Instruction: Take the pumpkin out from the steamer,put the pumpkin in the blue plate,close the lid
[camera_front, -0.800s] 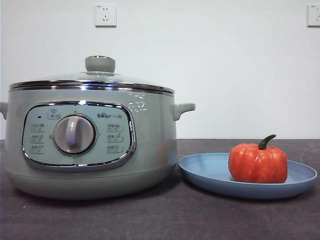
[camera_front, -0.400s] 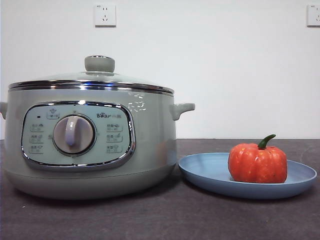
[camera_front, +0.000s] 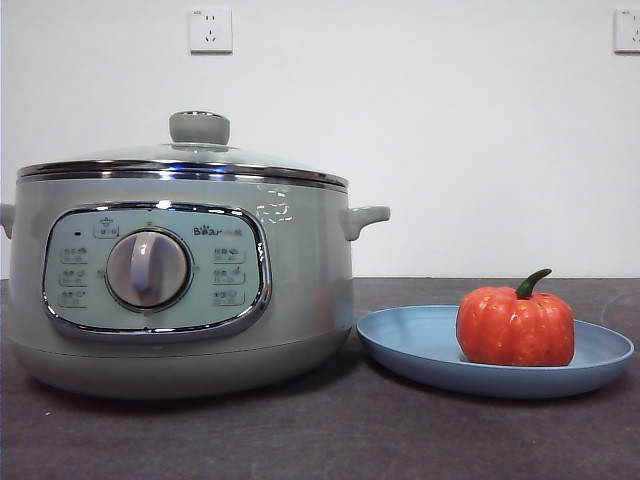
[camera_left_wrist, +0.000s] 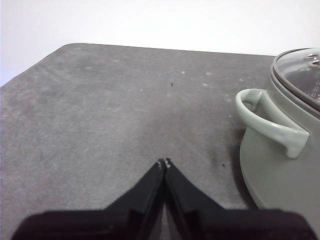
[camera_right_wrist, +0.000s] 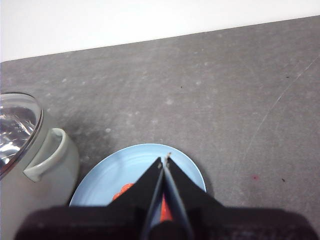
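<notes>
The orange-red pumpkin with its green stem sits on the blue plate at the right of the front view. The sage-green steamer stands at the left with the glass lid seated on its rim. My left gripper is shut and empty, above the table beside the steamer's side handle. My right gripper is shut and empty, above the blue plate; its jaws hide most of the pumpkin. Neither arm shows in the front view.
The dark grey table carries the pot and plate. A white wall with two sockets stands behind. The table's rounded corner shows in the left wrist view.
</notes>
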